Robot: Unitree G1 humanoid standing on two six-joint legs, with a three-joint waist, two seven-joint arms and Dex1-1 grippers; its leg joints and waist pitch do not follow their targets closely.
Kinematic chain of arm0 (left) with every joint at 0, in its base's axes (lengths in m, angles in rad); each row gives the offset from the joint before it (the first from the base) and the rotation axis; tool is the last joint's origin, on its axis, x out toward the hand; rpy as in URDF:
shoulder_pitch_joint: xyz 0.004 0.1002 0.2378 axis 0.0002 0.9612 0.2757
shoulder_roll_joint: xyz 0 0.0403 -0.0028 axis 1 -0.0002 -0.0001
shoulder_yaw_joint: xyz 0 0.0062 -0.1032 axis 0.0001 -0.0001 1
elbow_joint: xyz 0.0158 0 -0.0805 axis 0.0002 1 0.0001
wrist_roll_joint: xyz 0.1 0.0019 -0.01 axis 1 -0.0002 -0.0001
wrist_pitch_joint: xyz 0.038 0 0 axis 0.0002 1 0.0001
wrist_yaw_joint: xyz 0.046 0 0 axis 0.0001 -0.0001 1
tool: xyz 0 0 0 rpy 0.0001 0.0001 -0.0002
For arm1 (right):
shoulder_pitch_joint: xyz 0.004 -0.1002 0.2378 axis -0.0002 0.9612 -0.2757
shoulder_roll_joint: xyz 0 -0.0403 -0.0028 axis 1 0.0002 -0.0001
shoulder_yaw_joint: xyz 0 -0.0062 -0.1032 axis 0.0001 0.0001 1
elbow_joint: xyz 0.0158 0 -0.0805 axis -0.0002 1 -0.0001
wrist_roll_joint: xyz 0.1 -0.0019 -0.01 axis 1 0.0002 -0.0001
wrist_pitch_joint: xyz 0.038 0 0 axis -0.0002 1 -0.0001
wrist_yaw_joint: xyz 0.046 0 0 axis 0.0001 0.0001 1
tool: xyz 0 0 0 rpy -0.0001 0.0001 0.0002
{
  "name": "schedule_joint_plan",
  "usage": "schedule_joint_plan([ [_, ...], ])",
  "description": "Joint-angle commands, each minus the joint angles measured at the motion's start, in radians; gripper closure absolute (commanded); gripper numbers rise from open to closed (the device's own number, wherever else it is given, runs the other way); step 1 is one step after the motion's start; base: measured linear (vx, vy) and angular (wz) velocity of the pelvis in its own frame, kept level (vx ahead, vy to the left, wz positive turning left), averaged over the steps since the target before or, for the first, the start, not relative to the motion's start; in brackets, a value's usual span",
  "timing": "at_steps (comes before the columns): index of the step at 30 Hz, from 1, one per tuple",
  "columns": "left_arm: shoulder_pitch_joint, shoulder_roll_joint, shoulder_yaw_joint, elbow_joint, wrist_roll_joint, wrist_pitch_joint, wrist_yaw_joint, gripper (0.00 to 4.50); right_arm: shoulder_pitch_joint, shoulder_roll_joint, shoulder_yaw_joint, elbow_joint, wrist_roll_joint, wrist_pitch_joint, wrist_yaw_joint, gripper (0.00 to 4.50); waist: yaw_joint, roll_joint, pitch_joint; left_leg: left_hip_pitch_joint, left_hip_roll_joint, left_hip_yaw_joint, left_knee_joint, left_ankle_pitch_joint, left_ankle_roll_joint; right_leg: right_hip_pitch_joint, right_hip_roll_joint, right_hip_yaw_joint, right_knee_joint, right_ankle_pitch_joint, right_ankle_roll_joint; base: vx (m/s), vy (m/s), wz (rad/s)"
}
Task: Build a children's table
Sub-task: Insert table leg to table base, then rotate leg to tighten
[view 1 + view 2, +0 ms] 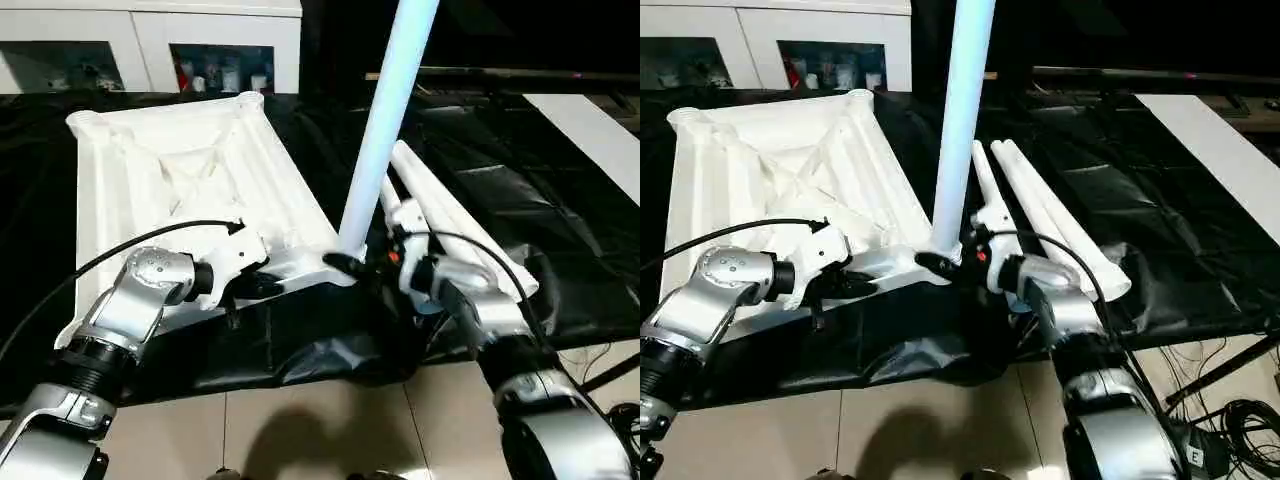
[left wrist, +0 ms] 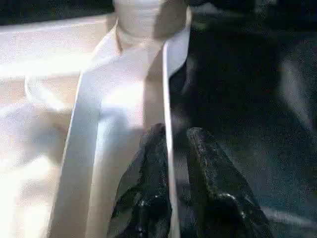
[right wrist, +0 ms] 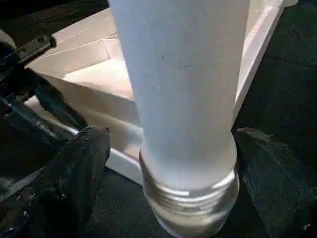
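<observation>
1. White plastic at the near edge of the black-draped bench is where the work sits: the table top lies underside up, ribs showing, its near right corner socket just in front of the robot.
2. At that socket the right gripper stands with its fingers well apart on either side of the upright leg's threaded base, clear of the tube and gripping nothing.
3. Just beside the socket, along the top's near rim, the left gripper straddles the thin edge, one finger on each side. The fingers sit close about the rim, but whether they press on it cannot be told.
4. The upright leg rises from the socket and leans a little, seemingly unsupported by either gripper, so it appears to be seated at least part-way. The silver thread visible at its foot in the right wrist view suggests it may not be screwed fully home.
5. Beyond the socket, to its right, the spare legs lie side by side on the black cloth.
6. Farther off, the top's three other corners stand empty.
7. The step in hand looks like fitting the first leg. The next move calls for either re-gripping the tube to turn it tighter while the top is steadied, or reaching to the spare legs for a second.
</observation>
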Motion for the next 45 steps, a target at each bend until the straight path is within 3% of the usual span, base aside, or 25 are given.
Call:
schedule_joint_plan([
  [1,-0.024,-0.009,-0.011,0.011,0.007,-0.021,0.000,3.85,0.008,-0.005,0.014,-0.035,-0.006,0.018,0.011,0.32,0.001,0.020,-0.066,0.020,0.032,-0.012,-0.068,-0.204,0.018,0.057,-0.060,0.048,-0.056,-0.124,-0.248,0.000,0.000,0.00],
  [2,-0.032,-0.013,-0.017,0.027,0.016,-0.034,0.004,3.85,0.013,-0.005,0.016,-0.049,-0.005,0.027,0.010,0.32,0.001,0.021,-0.064,0.021,0.031,-0.014,-0.070,-0.237,0.002,0.054,-0.060,0.050,-0.063,-0.186,-0.228,0.000,0.000,0.00],
  [4,-0.052,-0.023,-0.028,0.066,0.034,-0.061,0.015,3.85,0.020,-0.006,0.022,-0.071,-0.003,0.038,0.008,0.32,0.000,0.019,-0.063,0.022,0.031,-0.015,-0.070,-0.255,-0.008,0.053,-0.061,0.051,-0.066,-0.225,-0.210,0.000,0.000,0.00],
  [7,-0.068,-0.028,-0.039,0.100,0.056,-0.082,0.033,3.85,0.028,-0.009,0.025,-0.090,-0.005,0.046,0.009,0.32,0.001,0.019,-0.065,0.020,0.031,-0.017,-0.069,-0.249,-0.012,0.054,-0.062,0.051,-0.065,-0.229,-0.197,0.000,0.000,0.00],
  [16,-0.084,-0.036,-0.060,0.155,0.076,-0.097,0.033,3.85,0.049,-0.015,0.034,-0.132,-0.006,0.066,0.005,0.32,0.000,0.022,-0.068,0.020,0.030,-0.017,-0.067,-0.223,-0.002,0.055,-0.060,0.050,-0.058,-0.156,-0.225,0.000,0.000,0.00],
  [18,-0.084,-0.037,-0.057,0.163,0.074,-0.098,0.031,4.15,0.051,-0.019,0.040,-0.133,-0.010,0.062,0.007,0.32,0.001,0.021,-0.068,0.020,0.030,-0.016,-0.066,-0.226,-0.002,0.056,-0.060,0.050,-0.058,-0.160,-0.228,0.000,0.000,0.00],
  [22,-0.079,-0.030,-0.051,0.166,0.062,-0.102,0.000,4.43,0.055,-0.037,0.061,-0.117,-0.034,0.029,0.028,0.32,0.002,0.019,-0.067,0.021,0.030,-0.016,-0.066,-0.233,-0.005,0.055,-0.061,0.050,-0.060,-0.180,-0.224,0.000,0.000,0.00],
  [28,-0.020,-0.009,-0.054,0.065,-0.015,-0.094,-0.129,4.43,0.047,-0.050,0.082,-0.069,-0.066,-0.050,0.047,0.32,0.003,0.015,-0.069,0.018,0.032,-0.016,-0.065,-0.208,0.002,0.057,-0.063,0.051,-0.054,-0.151,-0.236,0.000,0.000,0.00],
  [30,-0.016,-0.008,-0.055,0.060,-0.015,-0.093,-0.132,4.43,0.047,-0.051,0.084,-0.069,-0.065,-0.054,0.052,0.32,0.003,0.019,-0.067,0.021,0.033,-0.014,-0.065,-0.209,0.010,0.053,-0.059,0.050,-0.053,-0.134,-0.243,0.000,0.000,0.00],
  [31,-0.010,-0.004,-0.057,0.054,-0.009,-0.092,-0.128,4.43,0.049,-0.055,0.095,-0.069,-0.066,-0.068,0.069,0.32,0.005,0.015,-0.067,0.021,0.033,-0.013,-0.064,-0.212,0.012,0.055,-0.060,0.050,-0.053,-0.140,-0.242,0.000,0.000,0.00],
  [37,0.003,0.002,-0.055,0.045,-0.005,-0.090,-0.132,4.43,0.061,-0.062,0.118,-0.059,-0.071,-0.093,0.132,0.32,0.009,0.014,-0.065,0.021,0.033,-0.015,-0.065,-0.232,0.008,0.055,-0.063,0.051,-0.058,-0.201,-0.222,0.000,0.000,0.00],
  [43,0.011,0.005,-0.049,0.027,-0.007,-0.078,-0.136,4.43,0.055,-0.055,0.115,-0.033,-0.068,-0.106,0.147,0.32,0.009,0.012,-0.067,0.018,0.032,-0.014,-0.064,-0.196,0.018,0.056,-0.061,0.050,-0.053,-0.162,-0.229,0.000,0.000,0.00],
  [45,0.015,0.006,-0.046,0.020,-0.007,-0.070,-0.139,4.49,0.044,-0.047,0.110,-0.012,-0.062,-0.110,0.140,0.50,0.009,0.013,-0.068,0.018,0.032,-0.014,-0.063,-0.196,0.019,0.057,-0.062,0.050,-0.052,-0.158,-0.233,0.000,0.000,0.00],
])
